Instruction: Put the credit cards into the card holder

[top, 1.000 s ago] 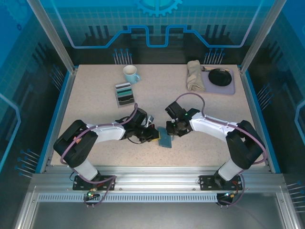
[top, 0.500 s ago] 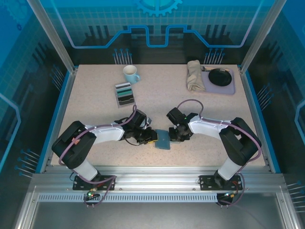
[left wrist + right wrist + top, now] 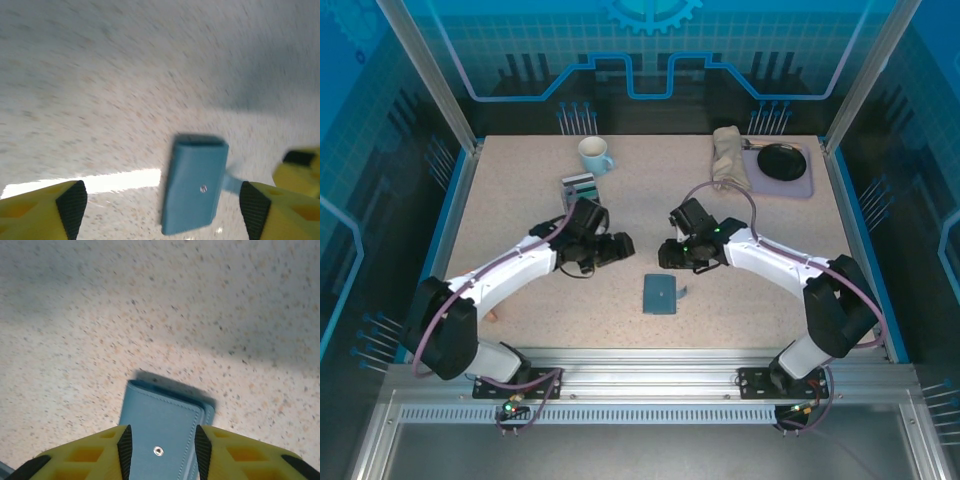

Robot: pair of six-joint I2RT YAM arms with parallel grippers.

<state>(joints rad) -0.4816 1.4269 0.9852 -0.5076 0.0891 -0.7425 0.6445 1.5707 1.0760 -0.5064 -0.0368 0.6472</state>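
The card holder (image 3: 659,294), a closed blue-teal wallet with a snap stud, lies flat on the table near the front, and nothing touches it. A pale tab (image 3: 682,292) sticks out of its right side. My left gripper (image 3: 618,247) hovers up and to the left of it, with its jaws wide open and the card holder (image 3: 195,182) seen between the spread fingers (image 3: 70,202). My right gripper (image 3: 668,257) hangs just behind the card holder (image 3: 160,427), jaws apart and holding nothing. Credit cards (image 3: 581,183) stand in a pale grey rack, partly hidden by my left arm.
A pale blue mug (image 3: 593,155) stands at the back left, just behind the rack. At the back right, a folded beige cloth (image 3: 728,158) lies next to a lilac tray (image 3: 805,183) that holds a black dish (image 3: 781,160).
Both grippers were down at the card holder, almost shut. They have opened and drawn back from it toward the far side, the left one furthest. The card holder now lies alone.
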